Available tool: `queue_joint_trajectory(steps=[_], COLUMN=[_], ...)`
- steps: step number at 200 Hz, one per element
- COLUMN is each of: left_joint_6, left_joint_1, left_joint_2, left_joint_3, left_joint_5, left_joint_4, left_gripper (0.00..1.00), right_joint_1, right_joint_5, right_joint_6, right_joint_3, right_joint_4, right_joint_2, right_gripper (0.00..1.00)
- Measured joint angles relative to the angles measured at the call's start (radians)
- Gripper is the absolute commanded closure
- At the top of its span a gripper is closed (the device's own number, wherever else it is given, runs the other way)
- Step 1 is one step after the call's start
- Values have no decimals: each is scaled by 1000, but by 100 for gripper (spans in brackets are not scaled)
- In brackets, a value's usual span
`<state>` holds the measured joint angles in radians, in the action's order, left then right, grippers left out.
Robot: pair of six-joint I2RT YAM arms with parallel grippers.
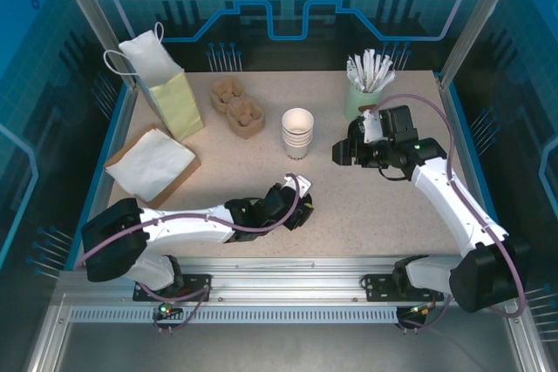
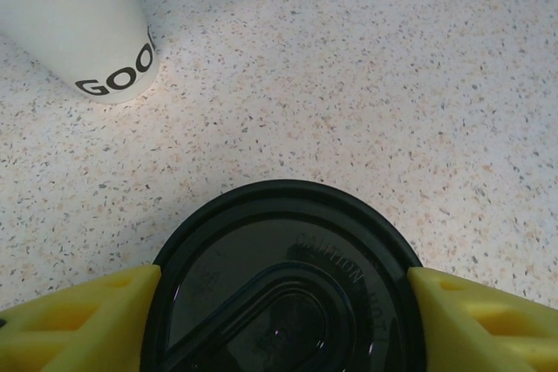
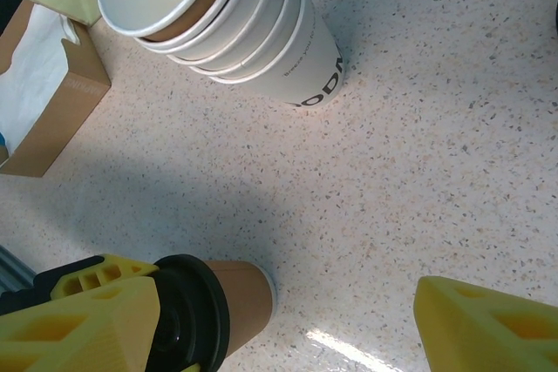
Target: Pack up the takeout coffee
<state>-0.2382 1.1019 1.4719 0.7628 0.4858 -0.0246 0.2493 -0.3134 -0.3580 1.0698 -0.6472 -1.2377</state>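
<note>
At the ten o'clock corner of the table stands a paper bag, with a box of napkins at nine o'clock. Near the middle, the left gripper clasps the coffee cup, which stands upright on the table. Its yellow fingers sit against both sides of the black lid. A stack of white cups stands at twelve o'clock from the coffee cup. At its two o'clock the right gripper hangs with jaws wide apart, holding nothing.
</note>
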Motion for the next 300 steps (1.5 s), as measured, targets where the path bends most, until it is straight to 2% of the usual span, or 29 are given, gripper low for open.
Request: queue_joint_trajectory(steps=[88,219,257,282,300], left_joint_6=[-2,-45,-48,-63,-94], left_joint_1=[-14,-14,-16,-37,-83], left_joint_2=[2,5,-51,-128,-192], left_joint_3=[74,116,117,116,109], left_joint_5=[-30,-35,-39,-69,-124], left_joint_4=[102,191,210,220,232], left_gripper=[32,20,11,11,12], right_joint_1=[21,34,43,47,58], right_joint_5=[22,23,23,12,-34], right_joint_6=[0,0,5,23,36], right_joint_3=[3,18,18,2,-51], right_joint_4=[-19,-28,-41,-45,-38], right_joint_2=[-13,-13,-13,-6,13], right_gripper=[22,22,22,20,19])
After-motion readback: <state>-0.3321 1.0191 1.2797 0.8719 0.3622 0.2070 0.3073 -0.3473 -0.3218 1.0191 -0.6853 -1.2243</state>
